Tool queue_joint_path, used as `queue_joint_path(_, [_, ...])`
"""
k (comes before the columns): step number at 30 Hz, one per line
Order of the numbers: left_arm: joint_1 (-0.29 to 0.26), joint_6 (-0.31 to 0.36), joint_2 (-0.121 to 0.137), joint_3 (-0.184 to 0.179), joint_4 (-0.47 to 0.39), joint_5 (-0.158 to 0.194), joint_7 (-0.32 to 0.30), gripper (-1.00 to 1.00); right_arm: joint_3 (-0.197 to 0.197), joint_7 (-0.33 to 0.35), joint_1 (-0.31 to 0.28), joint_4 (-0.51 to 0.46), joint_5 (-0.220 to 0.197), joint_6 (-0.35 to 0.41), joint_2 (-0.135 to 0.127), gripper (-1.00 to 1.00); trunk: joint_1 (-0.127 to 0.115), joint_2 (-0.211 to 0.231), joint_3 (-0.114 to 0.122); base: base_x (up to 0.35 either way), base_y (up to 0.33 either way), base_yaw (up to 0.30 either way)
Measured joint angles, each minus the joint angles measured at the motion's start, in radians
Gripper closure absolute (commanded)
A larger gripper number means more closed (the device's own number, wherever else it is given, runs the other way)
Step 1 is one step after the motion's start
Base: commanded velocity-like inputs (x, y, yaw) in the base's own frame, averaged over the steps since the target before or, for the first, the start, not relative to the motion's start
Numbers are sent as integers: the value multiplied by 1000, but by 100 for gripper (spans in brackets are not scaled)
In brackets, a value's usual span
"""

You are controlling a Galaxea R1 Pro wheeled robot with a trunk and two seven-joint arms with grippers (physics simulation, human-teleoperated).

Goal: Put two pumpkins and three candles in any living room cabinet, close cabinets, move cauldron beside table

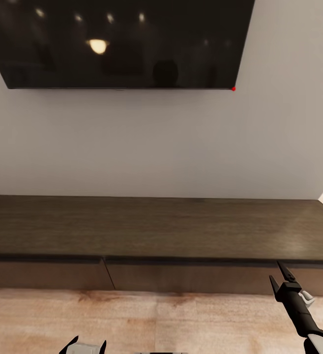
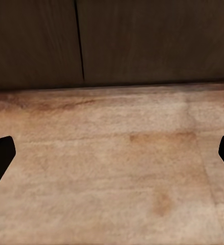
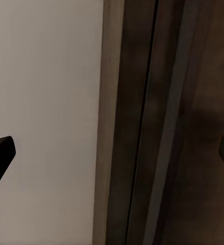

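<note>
Right now the cabinet [image 1: 156, 236] runs across our head view from nine to three o'clock, flat against the white wall [image 1: 181, 147], with its plain fronts shut and a thin seam [image 1: 108, 274] dividing two panels at about seven o'clock. We judge it stiff, heavy and fixed in place; only the panels should move. With no handles, the dark gap under the top's overhang looks like the place to hook a fingertip, near a panel's free edge, since the smooth wood will likely offer little grip to a flat pinch.

Our right gripper [image 1: 281, 275] is at four o'clock, raised to the front's top edge, its two fingers spread and holding nothing; its wrist view looks along that edge with tips wide apart. Our left gripper [image 1: 85, 344] sits low at seven o'clock, also parted and empty, facing the wooden floor [image 2: 112, 168] just before the panels. A dark TV [image 1: 122, 42] hangs at twelve o'clock.
</note>
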Motion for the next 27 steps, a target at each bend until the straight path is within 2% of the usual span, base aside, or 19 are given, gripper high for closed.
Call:
queue_joint_path(21, [0,0,0,0,0,1,-1,-100,0,0,0,0,0,0,2,-100,0,0,0,23,8,0])
queue_joint_path(27, [3,5,0,-2,-39,2,-3,-100,0,1,0,0,0,-1,2,-100,0,0,0,0,0,0])
